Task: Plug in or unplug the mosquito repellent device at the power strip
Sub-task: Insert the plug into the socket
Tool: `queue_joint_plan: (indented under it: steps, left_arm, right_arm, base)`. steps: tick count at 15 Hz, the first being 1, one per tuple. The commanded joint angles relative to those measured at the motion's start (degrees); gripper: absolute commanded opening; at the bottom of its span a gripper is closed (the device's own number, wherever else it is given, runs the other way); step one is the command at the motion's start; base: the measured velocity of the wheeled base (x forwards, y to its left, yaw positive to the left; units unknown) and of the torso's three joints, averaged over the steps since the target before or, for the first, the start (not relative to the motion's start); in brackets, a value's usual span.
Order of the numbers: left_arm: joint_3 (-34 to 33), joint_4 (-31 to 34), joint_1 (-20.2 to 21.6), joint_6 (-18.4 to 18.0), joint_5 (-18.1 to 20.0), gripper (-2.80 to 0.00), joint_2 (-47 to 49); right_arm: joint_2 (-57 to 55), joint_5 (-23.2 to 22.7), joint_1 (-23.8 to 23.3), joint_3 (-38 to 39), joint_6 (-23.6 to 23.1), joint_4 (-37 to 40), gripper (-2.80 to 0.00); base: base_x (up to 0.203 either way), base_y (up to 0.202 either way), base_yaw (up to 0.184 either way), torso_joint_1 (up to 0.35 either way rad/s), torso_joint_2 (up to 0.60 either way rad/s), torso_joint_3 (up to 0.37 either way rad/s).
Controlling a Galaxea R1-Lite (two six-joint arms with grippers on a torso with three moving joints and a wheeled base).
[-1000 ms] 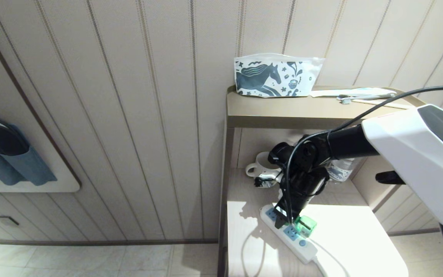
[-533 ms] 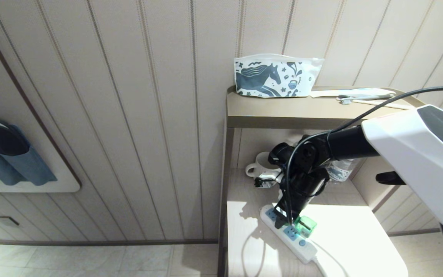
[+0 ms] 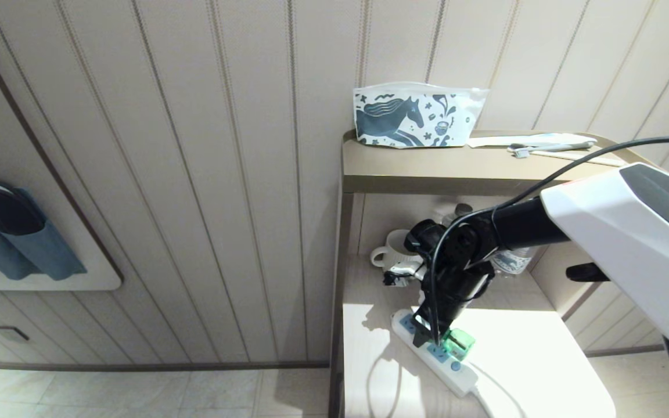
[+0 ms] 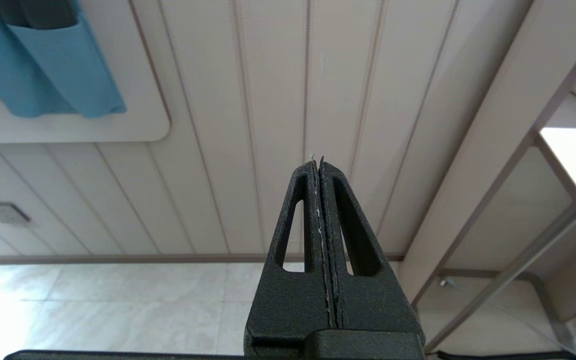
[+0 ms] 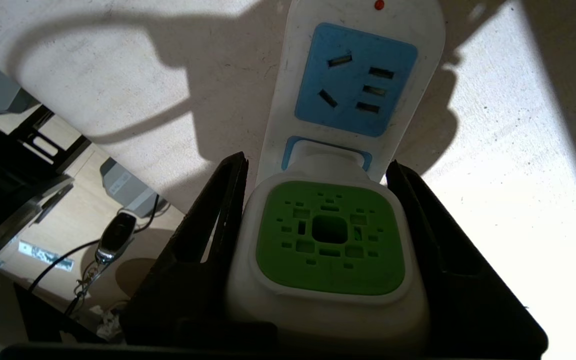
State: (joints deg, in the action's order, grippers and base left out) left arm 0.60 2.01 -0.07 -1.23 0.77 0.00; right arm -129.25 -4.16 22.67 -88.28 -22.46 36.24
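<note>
The mosquito repellent device (image 5: 330, 240), white with a green vented cap, sits between the black fingers (image 5: 218, 215) of my right gripper (image 5: 315, 161), which is shut on its sides. Its white plug end meets a light-blue socket of the power strip (image 5: 408, 30), and one free socket shows beyond it. In the head view my right gripper (image 3: 440, 339) points down at the green device (image 3: 459, 343) on the white power strip (image 3: 462, 380), which lies on the lower shelf. My left gripper (image 4: 320, 160) is shut and parked, facing the panelled wall.
A white mug (image 3: 395, 249) and a clear water bottle (image 3: 511, 260) stand behind the strip under the upper shelf (image 3: 427, 174). A horse-print pouch (image 3: 418, 119) and a toothbrush (image 3: 549, 148) lie on top. The strip's cord (image 3: 500, 397) trails toward the front.
My right arm has sunk a little, and the gripper with the green device now sits lower and closer against the power strip. The left arm has not moved.
</note>
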Motion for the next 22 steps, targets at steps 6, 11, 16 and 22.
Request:
queue_joint_plan:
  steps: [6,11,16,22]
  left_arm:
    - [0.02,0.01,-0.01,0.0,0.02,-2.8,0.09]
    - [-0.01,0.01,-0.01,0.0,0.02,-2.8,0.09]
    - [0.02,0.01,-0.01,0.0,0.02,-2.8,0.09]
    - [0.02,0.01,-0.01,0.0,0.02,-2.8,0.09]
  right_arm:
    - [-0.63,-0.06,0.0,0.27,-0.13,0.32,-2.8]
    - [3.05,0.17,0.9,0.11,0.47,0.52,-2.8]
    - [3.73,0.3,1.5,-0.04,0.92,0.32,-2.8]
    - [4.08,0.21,2.73,0.13,1.17,0.32,-2.8]
  base:
    - [0.0,0.0,0.0,0.0,0.0,0.0]
    - [0.0,0.0,0.0,0.0,0.0,0.0]
    - [0.0,0.0,0.0,0.0,0.0,0.0]
    - [0.0,0.0,0.0,0.0,0.0,0.0]
